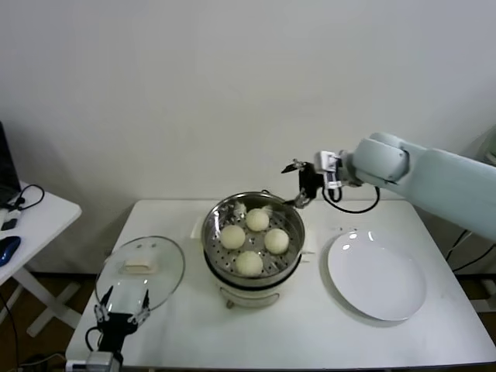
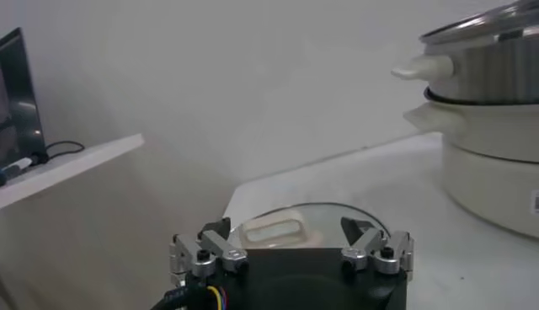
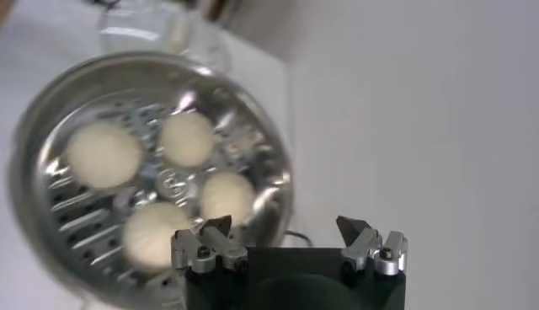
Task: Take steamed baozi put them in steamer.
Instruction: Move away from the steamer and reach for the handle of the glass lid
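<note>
All four baozi (image 1: 256, 219) are sitting in the steamer (image 1: 213, 221); loading is judged complete. The right gripper (image 1: 298, 184) is being held wide open and empty above the steamer's back rim, so only its withdrawal is called for. The left gripper (image 1: 122, 306) is parked open and empty at the table's front-left edge.

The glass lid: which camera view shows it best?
The head view: the whole glass lid lies flat on the table, left of the steamer. The left wrist view shows its handle and part of its rim, the right wrist view only a blurred part.

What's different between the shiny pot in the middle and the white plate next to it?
The steamer is a deep, shiny metal pot raised on a white base; the white plate is flat and lies directly on the table. The steamer holds all four baozi on its perforated tray; the plate holds nothing. The right pincer hovers open beside the steamer's rim, not over the plate. Both are round.
</note>
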{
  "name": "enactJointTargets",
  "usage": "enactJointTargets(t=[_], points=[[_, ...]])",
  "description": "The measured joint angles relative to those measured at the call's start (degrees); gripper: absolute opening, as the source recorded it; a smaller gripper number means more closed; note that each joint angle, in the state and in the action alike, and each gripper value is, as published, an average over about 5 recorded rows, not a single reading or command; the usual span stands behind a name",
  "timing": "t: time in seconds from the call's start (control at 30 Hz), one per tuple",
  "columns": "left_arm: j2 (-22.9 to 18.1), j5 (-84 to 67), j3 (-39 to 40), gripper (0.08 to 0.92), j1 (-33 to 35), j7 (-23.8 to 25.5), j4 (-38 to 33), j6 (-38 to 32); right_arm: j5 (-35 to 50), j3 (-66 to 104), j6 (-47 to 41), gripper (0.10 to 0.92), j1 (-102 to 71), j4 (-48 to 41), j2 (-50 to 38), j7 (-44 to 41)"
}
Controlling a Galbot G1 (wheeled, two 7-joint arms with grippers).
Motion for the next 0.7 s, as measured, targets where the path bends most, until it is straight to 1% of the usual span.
enactJointTargets(t=[0.17, 0.33, 0.5, 0.7], points=[[0.53, 1.21, -0.05, 0.823, -0.79, -0.06, 1.04, -1.11, 0.35, 16.00, 1.69, 0.823, -16.08, 2.54, -5.24, 7.16], [0.99, 3.13, -0.24, 0.823, -1.51, -0.25, 1.42, -1.91, 0.47, 34.73, 3.22, 0.823, -35.00, 4.58, -6.77, 14.22], [1.63, 5.51, -0.60, 0.823, -2.08, -0.81, 2.01, -2.96, 0.28, 53.93, 5.14, 0.823, -54.15, 6.71, -4.08, 18.71], [2.11, 7.97, -0.77, 0.823, -2.26, -1.63, 2.91, -4.23, -0.13, 75.93, 9.61, 0.823, -76.46, 7.67, 3.09, 20.91]])
